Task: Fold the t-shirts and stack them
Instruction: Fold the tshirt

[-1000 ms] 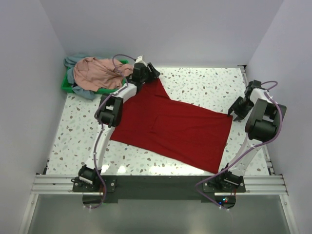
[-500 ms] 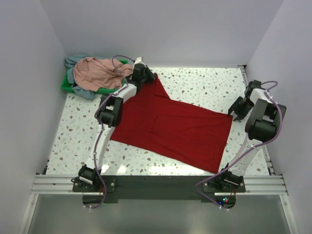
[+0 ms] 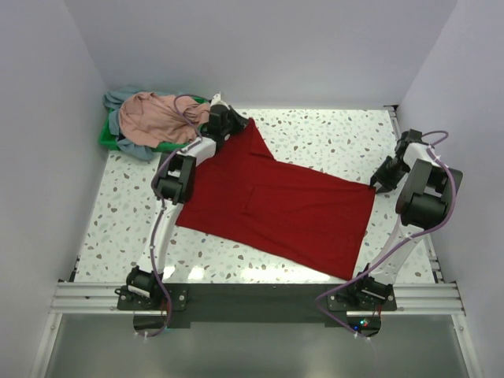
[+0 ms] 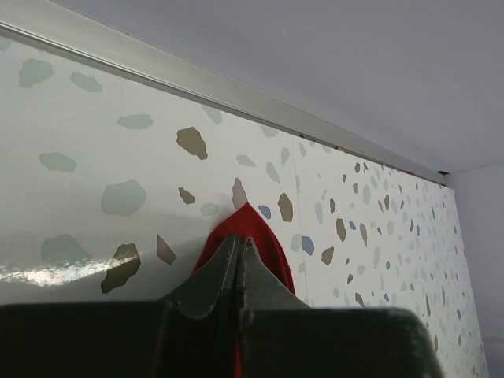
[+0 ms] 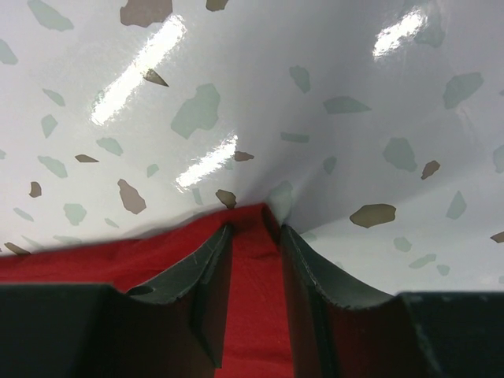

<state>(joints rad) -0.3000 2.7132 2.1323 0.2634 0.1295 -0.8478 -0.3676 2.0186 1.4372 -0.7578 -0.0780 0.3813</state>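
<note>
Across the middle of the worktop (image 3: 331, 142), seen from above, you have the red t-shirt (image 3: 276, 209) spread flat. Its far edge slants from a peak near 11 o'clock down to a corner at 3 o'clock, and the body runs off toward 6 o'clock. Your left arm (image 3: 177, 177) reaches to the peak and your right arm (image 3: 425, 193) to the 3 o'clock corner, so each is nearest its own end. The pink t-shirt (image 3: 157, 114) and grey-blue t-shirt (image 3: 130, 148) lie heaped on the green tray (image 3: 105, 142) at 10 o'clock, apart from the red one. From the left wrist, the left jaws are pinched fully together on the red tip, which pokes out past them at 12 o'clock. From the right wrist, the right jaws stand partway open astride the shirt's corner, with cloth between them but not clamped. I'd judge the fold depends on both corners travelling together toward 6 o'clock, so complete the right pinch first.
</note>
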